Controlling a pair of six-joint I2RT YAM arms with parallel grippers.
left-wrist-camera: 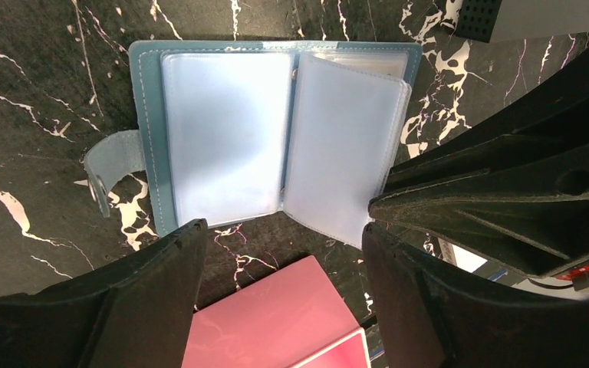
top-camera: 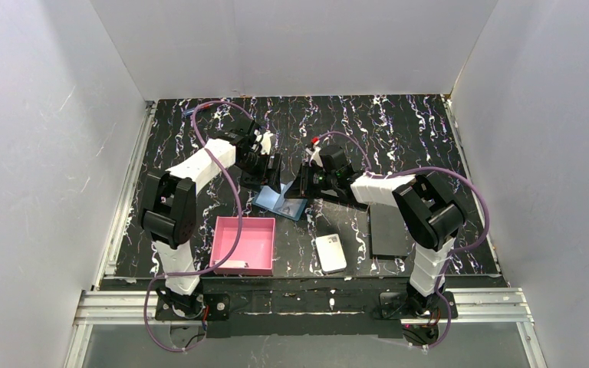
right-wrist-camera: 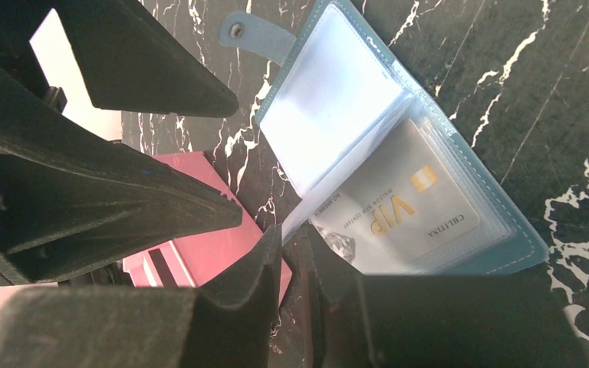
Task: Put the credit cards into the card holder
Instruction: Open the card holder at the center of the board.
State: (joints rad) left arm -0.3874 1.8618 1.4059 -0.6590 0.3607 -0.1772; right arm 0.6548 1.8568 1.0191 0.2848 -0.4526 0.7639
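Holder point(top-camera: 280, 201) lies open mid-desk, 1 card point(right-wrist-camera: 406, 207) tucked inside. Left tool point(left-wrist-camera: 280, 234) hangs released above it. Right tool point(right-wrist-camera: 295, 245) is nearly clenched at a raised sleeve point(left-wrist-camera: 345, 146) edge; cannot tell if it grips.

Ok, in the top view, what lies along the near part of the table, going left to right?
pink tray → white rounded block → flat black rectangle
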